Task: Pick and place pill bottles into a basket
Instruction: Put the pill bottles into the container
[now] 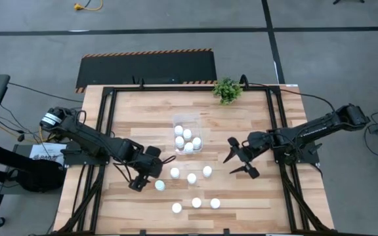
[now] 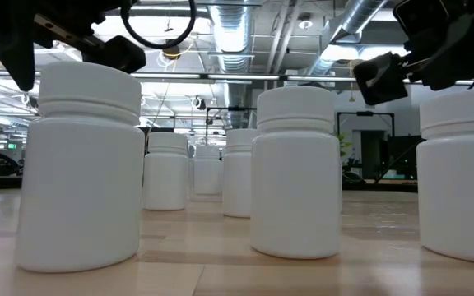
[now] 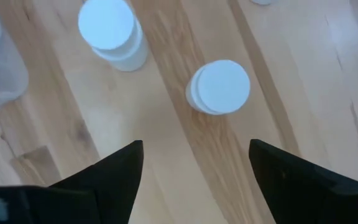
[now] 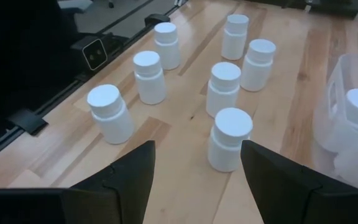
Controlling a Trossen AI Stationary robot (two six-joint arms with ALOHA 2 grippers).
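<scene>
Left tool (image 1: 148,181): I see its fingers (image 3: 104,180) spread wide and empty, hovering over the tabletop (image 1: 254,131) near its front-left part, touching nothing. One pill bottle (image 1: 159,185) stands just beside its tip; from the wrist camera that bottle (image 3: 219,87) sits ahead of the gap between the fingers, apart from both.

Loose pill bottles, upright on the bare wood: three in a row between the two tools (image 1: 174,173) (image 1: 191,177) (image 1: 207,171); three more nearer the front edge (image 1: 176,208) (image 1: 196,202) (image 1: 215,203).

Basket (image 1: 186,120): clear container at the middle of the tabletop, holding several white bottles (image 1: 187,134).

Right tool (image 1: 239,164): I read its fingers (image 4: 129,177) as parted and empty, held above the wood right of the loose row, with the nearest bottle (image 4: 229,138) just ahead of them, not touching.

Potted plant (image 1: 227,89): at the far edge.

Labels: I can read no writing on any bottle.
</scene>
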